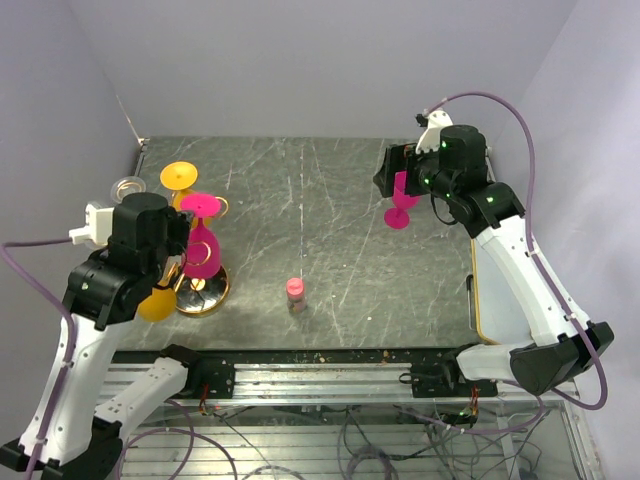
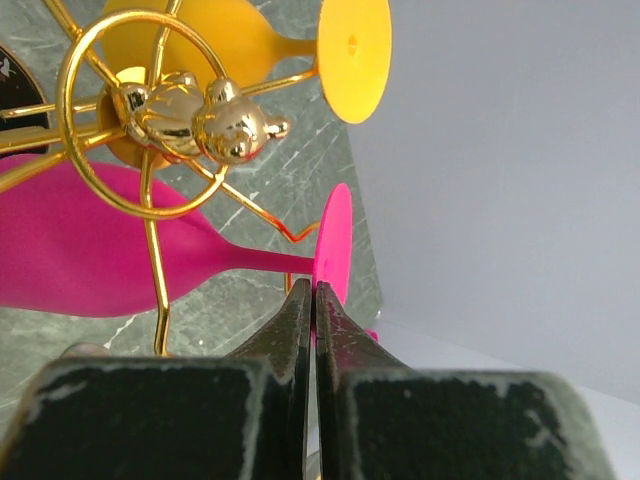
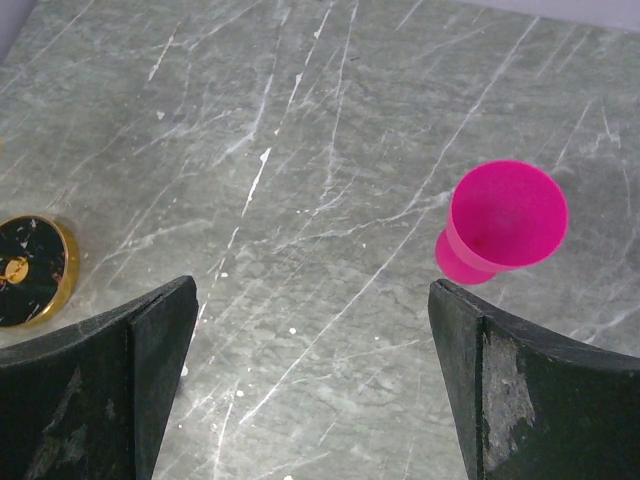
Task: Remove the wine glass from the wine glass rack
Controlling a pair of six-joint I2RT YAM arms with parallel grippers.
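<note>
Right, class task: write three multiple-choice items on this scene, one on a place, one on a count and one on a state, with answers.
1. Where is the pink-capped bottle?
A on the table, between the arms
B on the wine glass rack
C in a gripper

2. How many pink wine glasses show from above?
A one
B two
C four

3. The right gripper is:
A shut on a glass
B shut on the bottle
C open and empty

Answers:
1 A, it stands alone on the table.
2 B, the hanging pink glass is on the wine glass rack and the standing pink glass is on the table.
3 C, its wrist view shows only table between its spread fingers.
</note>
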